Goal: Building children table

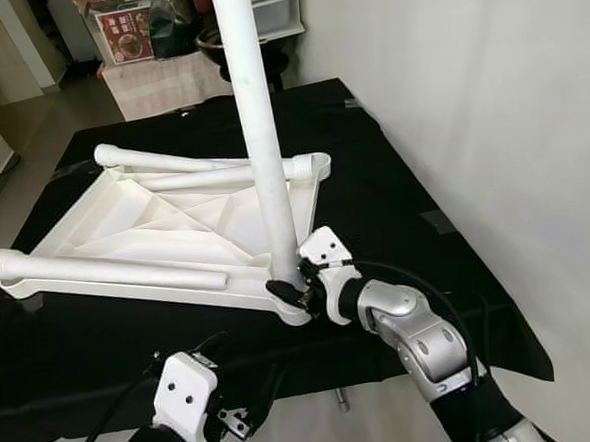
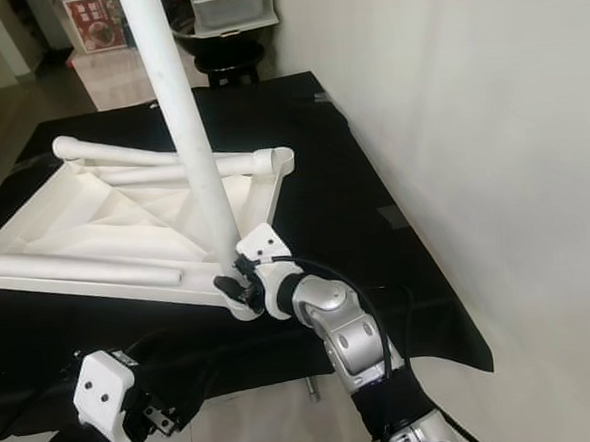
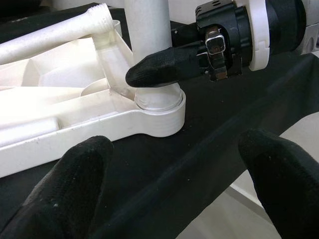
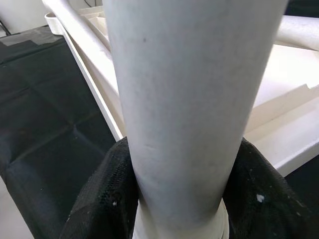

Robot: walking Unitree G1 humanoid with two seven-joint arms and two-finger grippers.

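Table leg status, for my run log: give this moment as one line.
right gripper: shut on table leg | leg: upright in corner socket of upturned tabletop | left gripper: open, near that corner | other legs: lying on tabletop

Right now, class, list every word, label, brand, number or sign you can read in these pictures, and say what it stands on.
Red printed box on the floor beyond the black cloth: it bears print and a picture, too small and blurred to read.
White table leg, upright in the corner socket, held by the right gripper: no text.
Upturned white tabletop: no text.
Nothing else is legible.
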